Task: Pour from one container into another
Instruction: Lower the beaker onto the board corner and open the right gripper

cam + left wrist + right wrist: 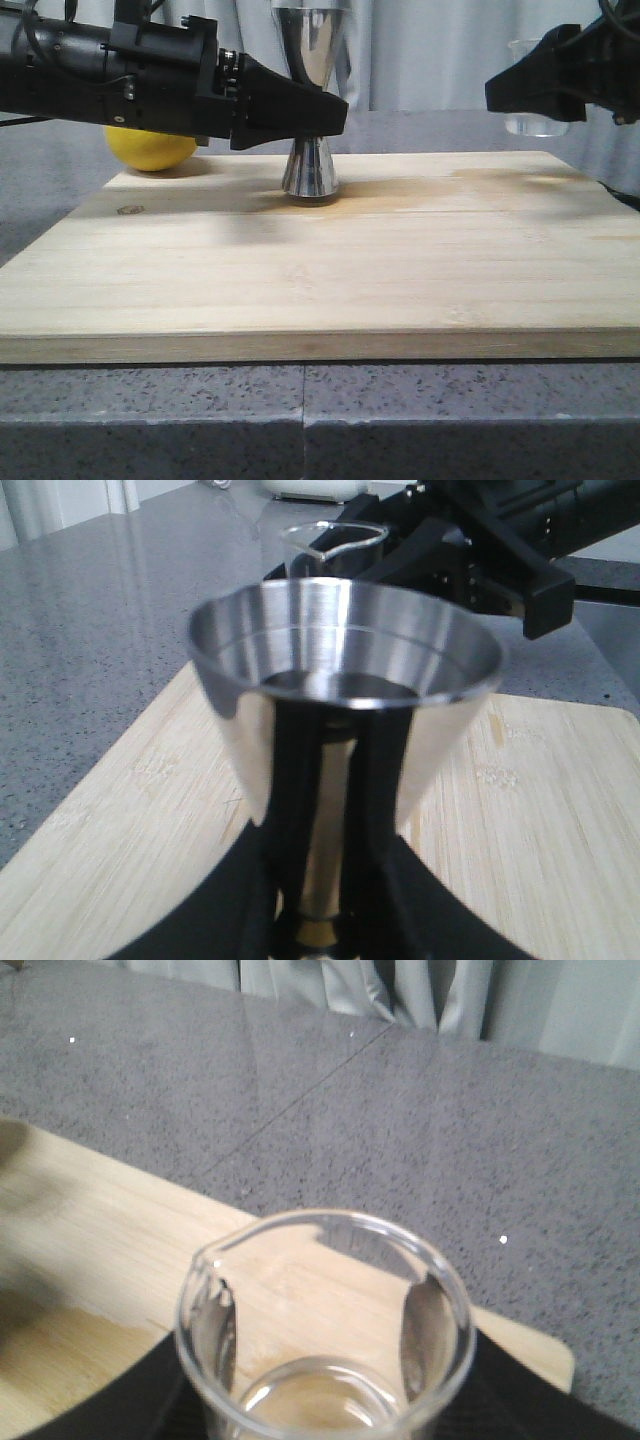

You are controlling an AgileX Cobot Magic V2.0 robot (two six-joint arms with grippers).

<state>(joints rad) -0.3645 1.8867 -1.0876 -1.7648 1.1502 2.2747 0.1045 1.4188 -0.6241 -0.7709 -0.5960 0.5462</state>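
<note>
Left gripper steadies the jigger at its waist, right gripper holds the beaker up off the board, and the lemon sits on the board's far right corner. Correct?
Not quite. The lemon sits at the far left corner of the board, behind the left gripper, as the front view shows. The rest holds: the jigger is gripped at its waist, and the right gripper holds the beaker raised.

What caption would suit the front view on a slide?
Left gripper steadies the steel jigger on the wooden board while the right gripper holds the glass beaker aloft.
</note>
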